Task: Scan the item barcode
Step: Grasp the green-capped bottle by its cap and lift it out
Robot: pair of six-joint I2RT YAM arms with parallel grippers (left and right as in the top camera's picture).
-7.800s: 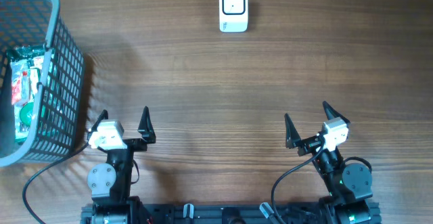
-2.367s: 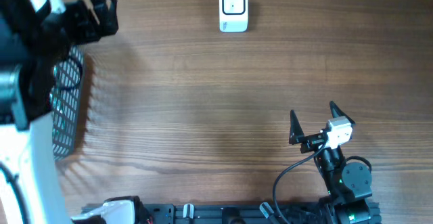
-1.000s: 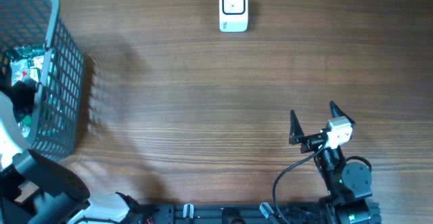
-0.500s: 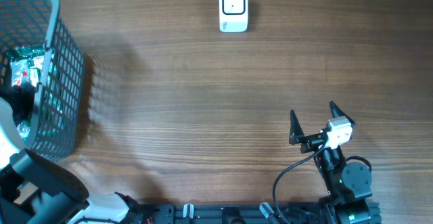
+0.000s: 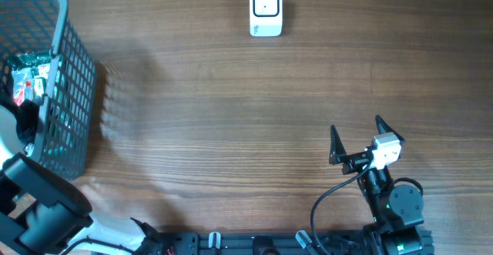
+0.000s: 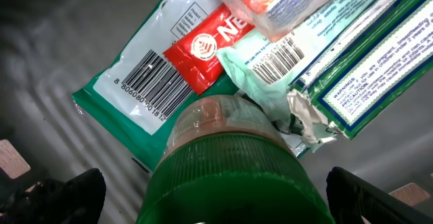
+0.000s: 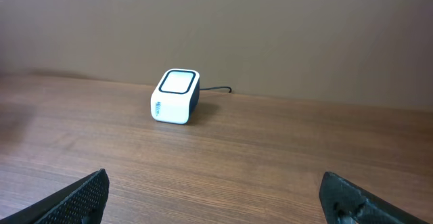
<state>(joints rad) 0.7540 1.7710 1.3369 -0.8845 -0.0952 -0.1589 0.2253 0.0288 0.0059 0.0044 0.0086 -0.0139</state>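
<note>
The wooden table [image 5: 231, 132] lay bare across its middle, with a small white scanner [image 5: 266, 10] standing at the far edge and a grey wire basket [image 5: 73, 78] off to the left. The left arm reached down into that basket. From its wrist camera, the left gripper [image 6: 220, 200] hung with its fingers spread wide and nothing held, one dark tip low on each side of the picture. Directly between them and just below was a green ribbed container [image 6: 230, 163], probably a bottle or jar. Its clear-wrapped end pointed away from the camera, so its long axis seemed to run roughly in line with the reach and across the gap between the fingers. I could not tell whether the tips touched it, though they looked apart from it. It rested on a heap of goods: a green packet [image 6: 145, 82] with its barcode face up, a mint-coloured packet [image 6: 270, 55] and a printed box [image 6: 379, 68] crowding in from the right. The left arm was plainly the nearer one. The right gripper [image 5: 355, 128] sat well apart at the near right of the table, fingers likewise spread and empty, looking toward the scanner. To my eye, closing on the container would need care, since the packets pressed close around it and the basket walls left little room.
</note>
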